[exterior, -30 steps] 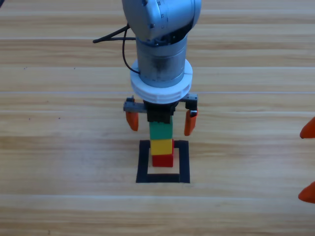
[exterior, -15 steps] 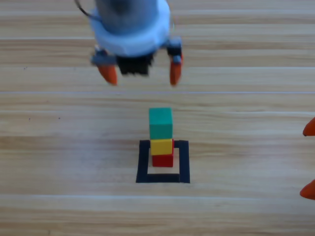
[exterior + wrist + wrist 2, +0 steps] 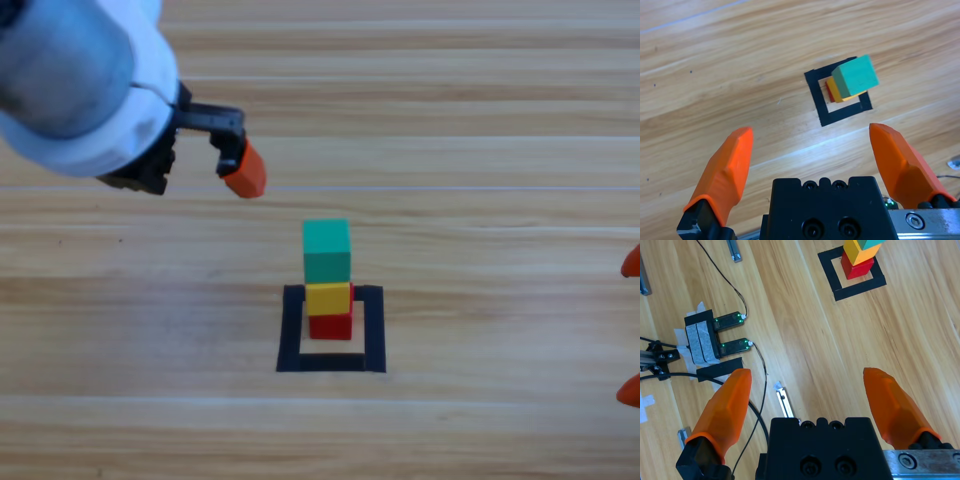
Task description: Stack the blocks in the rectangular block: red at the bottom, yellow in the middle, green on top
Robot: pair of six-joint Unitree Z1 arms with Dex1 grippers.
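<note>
Wooden table [image 3: 480, 130] of pale planks with the grain running left to right in the high view. A square outline of black tape [image 3: 290, 330] lies flat on it, and the red cube [image 3: 330, 326] rests on the bare wood inside that outline, toward its far edge.

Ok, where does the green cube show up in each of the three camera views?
High view: green cube sits at centre, topping the stack.
Left wrist view: upper right, beyond the open left end effector.
Right wrist view: only a sliver at the top edge, right of centre.
Shared landmark: the black tape square round the stack's base.
</note>
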